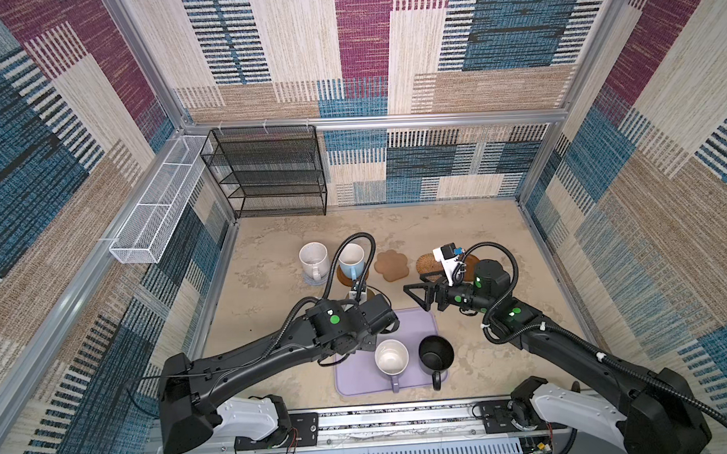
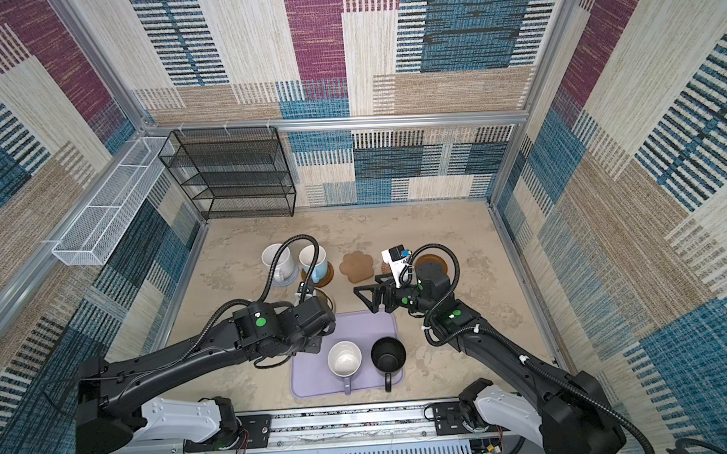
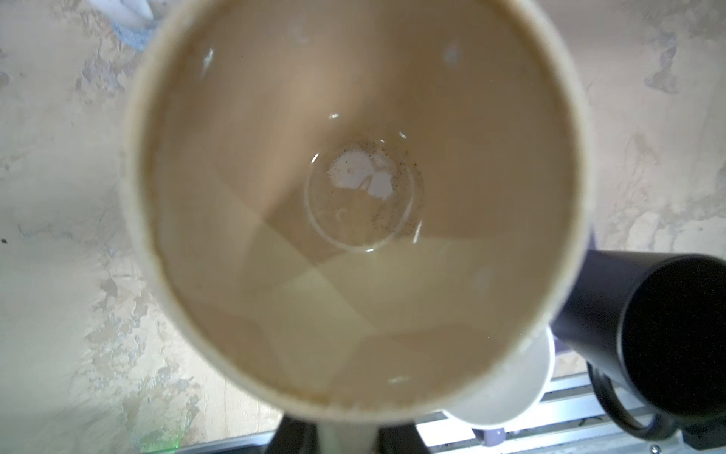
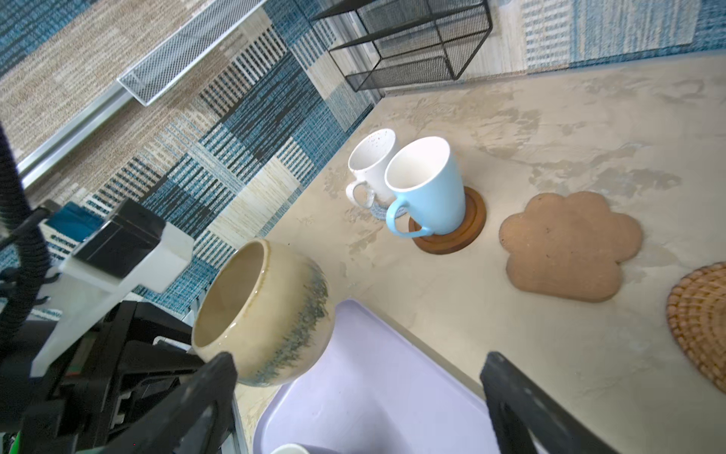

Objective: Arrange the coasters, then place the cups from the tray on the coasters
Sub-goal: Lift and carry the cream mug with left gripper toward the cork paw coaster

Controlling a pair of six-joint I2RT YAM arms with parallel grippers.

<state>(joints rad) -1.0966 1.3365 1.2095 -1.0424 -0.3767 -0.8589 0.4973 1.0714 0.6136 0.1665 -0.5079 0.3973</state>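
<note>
**Two of five cups seated, 3rd in the air**

Coasters look done: all five lie in a row across the far side of the table [image 1: 266,244]. Speckled white mug [image 1: 313,257] sits on the grey-blue woven coaster [image 4: 379,212] & light blue mug [image 1: 351,259] on a dark brown disc [image 4: 471,230]. Paw coaster [image 1: 391,266], rattan coaster [image 1: 426,262] & second brown disc [image 2: 431,261] are bare.

Left gripper [image 3: 345,438] is clamped tight on the handle of the beige mug [image 4: 267,310], which hangs at the far left corner of the tray [image 1: 419,321] and looks clear of it. Right gripper [image 1: 415,297] hovers nr the tray's far right corner, fingers spread wide, nothing in them.

Lavender mug [image 1: 391,358] & black mug [image 1: 436,353] stand side by side on the tray's near half.

Left to do, as I read it: beige mug down on a free coaster (paw prob. nearest), then the last two.
</note>
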